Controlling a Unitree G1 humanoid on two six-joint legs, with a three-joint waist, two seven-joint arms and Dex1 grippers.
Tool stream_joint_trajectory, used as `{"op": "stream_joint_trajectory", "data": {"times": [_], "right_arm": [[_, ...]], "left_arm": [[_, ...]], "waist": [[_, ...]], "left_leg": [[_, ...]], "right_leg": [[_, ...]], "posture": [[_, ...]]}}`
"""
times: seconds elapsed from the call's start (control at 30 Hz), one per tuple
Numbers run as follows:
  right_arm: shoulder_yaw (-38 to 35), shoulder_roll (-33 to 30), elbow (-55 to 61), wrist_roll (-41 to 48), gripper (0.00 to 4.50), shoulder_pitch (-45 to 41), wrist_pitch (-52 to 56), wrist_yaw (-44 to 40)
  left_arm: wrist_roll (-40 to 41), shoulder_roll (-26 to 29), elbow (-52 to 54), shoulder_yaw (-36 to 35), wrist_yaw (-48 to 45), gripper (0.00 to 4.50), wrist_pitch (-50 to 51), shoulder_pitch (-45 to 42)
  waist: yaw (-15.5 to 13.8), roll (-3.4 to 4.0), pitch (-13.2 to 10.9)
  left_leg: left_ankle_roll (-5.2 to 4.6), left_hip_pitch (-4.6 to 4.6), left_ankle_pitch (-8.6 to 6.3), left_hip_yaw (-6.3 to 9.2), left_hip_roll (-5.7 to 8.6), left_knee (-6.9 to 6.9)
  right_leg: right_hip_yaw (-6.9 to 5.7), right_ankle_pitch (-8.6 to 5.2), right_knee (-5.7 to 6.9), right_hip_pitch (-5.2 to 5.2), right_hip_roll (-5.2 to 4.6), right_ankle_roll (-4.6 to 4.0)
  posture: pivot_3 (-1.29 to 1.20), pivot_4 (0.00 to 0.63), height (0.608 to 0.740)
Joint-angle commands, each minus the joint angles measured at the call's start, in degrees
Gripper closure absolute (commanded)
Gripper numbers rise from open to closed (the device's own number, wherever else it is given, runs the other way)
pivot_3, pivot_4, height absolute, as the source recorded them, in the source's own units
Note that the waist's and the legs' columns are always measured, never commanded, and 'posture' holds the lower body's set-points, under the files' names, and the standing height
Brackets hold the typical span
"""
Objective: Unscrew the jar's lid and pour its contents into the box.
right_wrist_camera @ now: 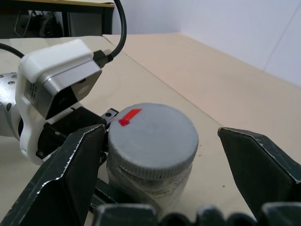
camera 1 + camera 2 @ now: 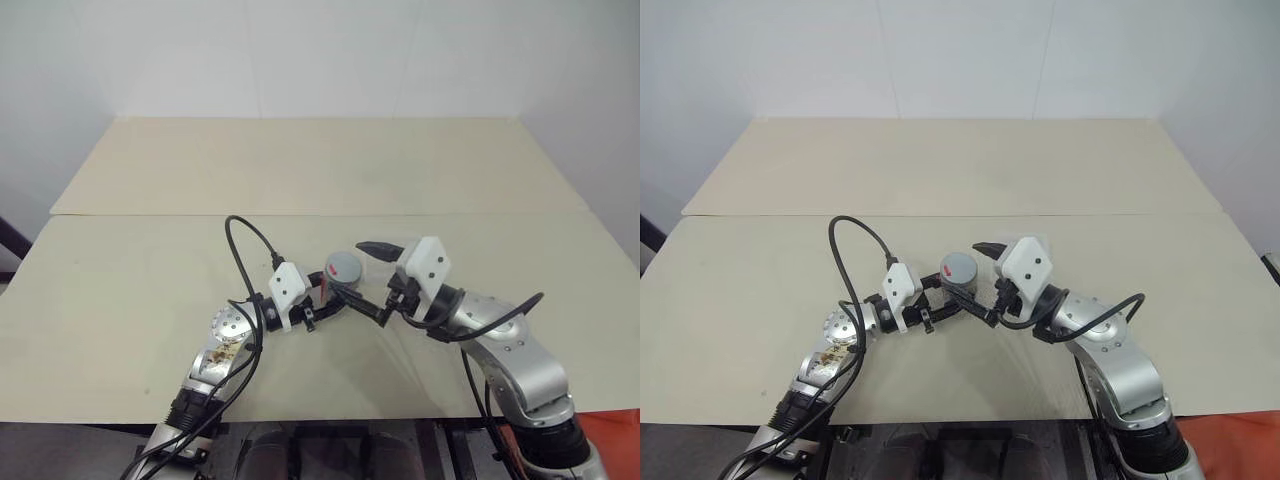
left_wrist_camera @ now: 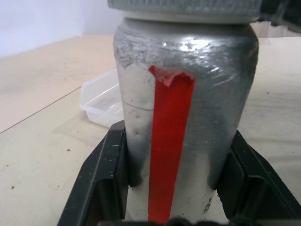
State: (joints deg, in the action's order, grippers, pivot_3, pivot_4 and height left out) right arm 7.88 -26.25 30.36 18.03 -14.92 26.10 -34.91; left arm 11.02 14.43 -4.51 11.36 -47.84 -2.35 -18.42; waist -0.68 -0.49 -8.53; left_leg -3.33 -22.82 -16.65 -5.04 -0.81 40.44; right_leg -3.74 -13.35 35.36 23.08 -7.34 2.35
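The silver-grey jar (image 3: 207, 108) with a red strip down its side is held upright just above the table, my left gripper (image 2: 330, 292) shut on its body. Its round grey lid (image 1: 153, 134), with a small red mark on top, sits on the jar. My right gripper (image 1: 162, 136) is open, one finger on each side of the lid. One black finger (image 1: 70, 165) is close to the lid's rim, while the other stands well clear. The clear plastic box (image 3: 101, 96) lies on the table to the right of the jar.
Two beige tabletops (image 2: 150, 280) meet at a seam (image 2: 130, 214) running across the view beyond the grippers. A black cable (image 2: 245, 240) loops up from the left wrist. A white wall stands behind the far table.
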Motion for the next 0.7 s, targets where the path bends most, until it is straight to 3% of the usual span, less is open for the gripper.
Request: {"op": "stream_joint_trajectory", "data": {"times": [0.03,0.13,0.23,0.7], "right_arm": [[-0.5,0.4,1.0,0.3,0.00,-1.0,-1.2,-0.1],[-0.6,0.6,0.7,0.7,0.57,-1.2,-1.0,-0.1],[-0.6,0.8,0.7,0.1,1.45,-1.2,-1.3,0.3],[-2.0,2.2,2.6,2.4,1.45,-1.2,-1.1,0.2]], "left_arm": [[0.2,-0.1,1.4,0.1,-0.1,2.41,-1.0,-0.8],[0.2,-0.1,1.4,0.1,-0.1,2.41,-1.0,-0.8],[0.1,-0.1,1.4,0.3,-0.1,2.41,-1.1,-0.7],[-0.7,0.1,0.6,0.6,-0.2,2.41,-2.1,-0.4]], "waist": [[0.0,0.00,0.0],[0.0,0.00,0.0],[0.0,0.00,0.0],[0.0,0.00,0.0]], "left_leg": [[0.00,0.00,0.00,0.00,0.00,0.00],[0.00,0.00,0.00,0.00,0.00,0.00],[0.00,0.00,0.00,0.00,0.00,0.00],[0.00,0.00,0.00,0.00,0.00,0.00]], "right_leg": [[0.00,0.00,0.00,0.00,0.00,0.00],[0.00,0.00,0.01,0.00,0.00,0.00],[0.00,0.00,0.02,0.00,0.00,0.00],[0.00,0.00,0.17,0.01,0.00,0.00]], "posture": [[0.00,0.150,0.740],[0.00,0.150,0.740],[0.00,0.150,0.740],[0.00,0.150,0.740]]}}
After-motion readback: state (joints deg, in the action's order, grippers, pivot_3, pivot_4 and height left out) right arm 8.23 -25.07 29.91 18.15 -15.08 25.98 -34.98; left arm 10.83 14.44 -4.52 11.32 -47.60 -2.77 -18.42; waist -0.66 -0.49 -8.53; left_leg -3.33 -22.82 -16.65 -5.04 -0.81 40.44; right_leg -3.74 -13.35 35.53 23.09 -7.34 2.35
